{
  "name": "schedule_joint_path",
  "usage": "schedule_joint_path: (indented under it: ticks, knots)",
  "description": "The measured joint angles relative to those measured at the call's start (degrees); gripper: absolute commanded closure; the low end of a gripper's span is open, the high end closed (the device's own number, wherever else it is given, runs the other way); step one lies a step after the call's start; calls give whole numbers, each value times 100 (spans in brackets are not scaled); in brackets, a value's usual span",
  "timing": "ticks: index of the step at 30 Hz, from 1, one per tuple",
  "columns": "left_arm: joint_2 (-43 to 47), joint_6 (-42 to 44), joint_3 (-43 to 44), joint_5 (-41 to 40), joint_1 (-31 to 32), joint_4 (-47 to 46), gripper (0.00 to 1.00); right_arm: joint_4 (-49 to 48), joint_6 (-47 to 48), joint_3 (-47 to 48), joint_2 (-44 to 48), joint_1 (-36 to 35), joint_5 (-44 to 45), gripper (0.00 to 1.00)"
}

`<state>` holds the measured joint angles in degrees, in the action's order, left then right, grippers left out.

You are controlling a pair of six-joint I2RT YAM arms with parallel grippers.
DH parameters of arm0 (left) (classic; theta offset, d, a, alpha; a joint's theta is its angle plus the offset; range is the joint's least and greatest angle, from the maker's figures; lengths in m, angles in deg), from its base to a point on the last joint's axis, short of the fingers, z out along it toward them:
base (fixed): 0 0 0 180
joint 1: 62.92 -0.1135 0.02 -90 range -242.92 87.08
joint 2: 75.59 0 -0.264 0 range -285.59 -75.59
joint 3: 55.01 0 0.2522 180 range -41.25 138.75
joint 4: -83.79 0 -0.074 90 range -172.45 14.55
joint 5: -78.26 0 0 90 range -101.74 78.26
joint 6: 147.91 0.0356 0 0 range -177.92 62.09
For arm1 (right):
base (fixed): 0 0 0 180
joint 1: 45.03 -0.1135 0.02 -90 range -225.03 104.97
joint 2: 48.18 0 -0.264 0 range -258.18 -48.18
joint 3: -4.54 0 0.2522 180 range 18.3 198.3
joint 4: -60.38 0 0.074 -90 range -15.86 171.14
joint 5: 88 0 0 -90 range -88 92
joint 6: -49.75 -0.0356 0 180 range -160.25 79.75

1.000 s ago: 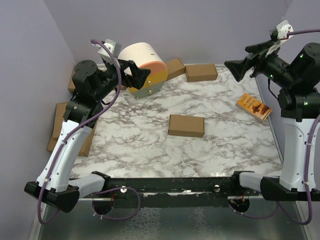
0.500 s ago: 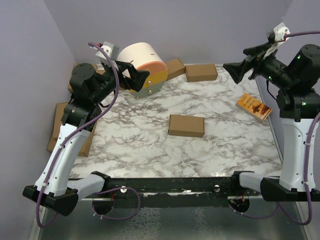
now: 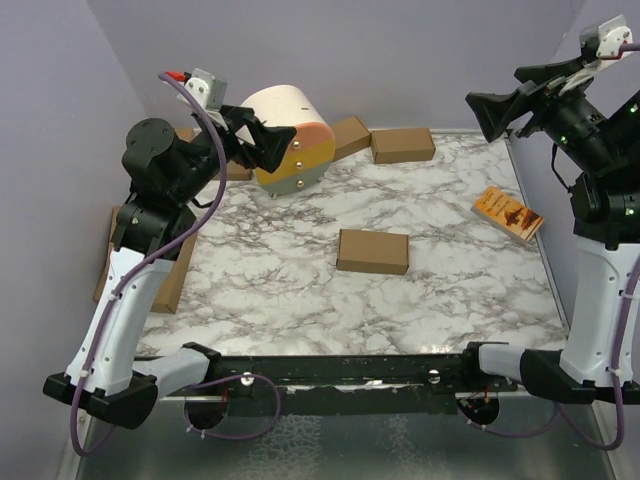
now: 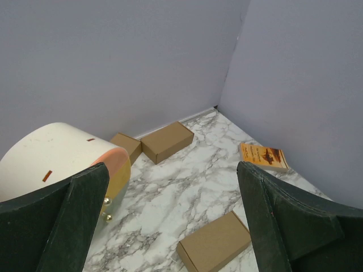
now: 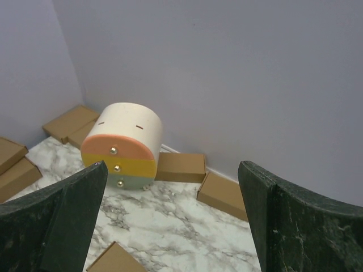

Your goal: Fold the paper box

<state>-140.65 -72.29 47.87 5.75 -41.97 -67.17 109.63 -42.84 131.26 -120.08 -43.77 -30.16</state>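
Observation:
The paper box lies as a small flat brown cardboard box, closed, in the middle of the marble table; it also shows in the left wrist view and, as a corner only, in the right wrist view. My left gripper hangs high over the back left, open and empty, well away from the box. High at the back right, my right gripper is also open with nothing in it. Both wrist views show wide gaps between the fingers, left and right.
A cream drawer unit with orange, yellow and green fronts stands at the back left. Two other cardboard boxes lie along the back wall, more boxes off the left edge. An orange booklet lies at the right edge.
Both arms have risen. The left gripper moved up and slightly left; the right gripper moved up and to the right. The paper box has not moved.

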Motion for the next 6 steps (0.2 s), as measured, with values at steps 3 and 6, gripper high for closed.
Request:
schedule_joint_path:
  ticks: [3, 6]
  knots:
    - [31, 4, 37, 0, 0, -37, 1, -57, -39, 79, 33, 0, 50, 0]
    - [33, 4, 9, 0, 0, -37, 1, -55, -39, 55, 42, 0, 83, 0]
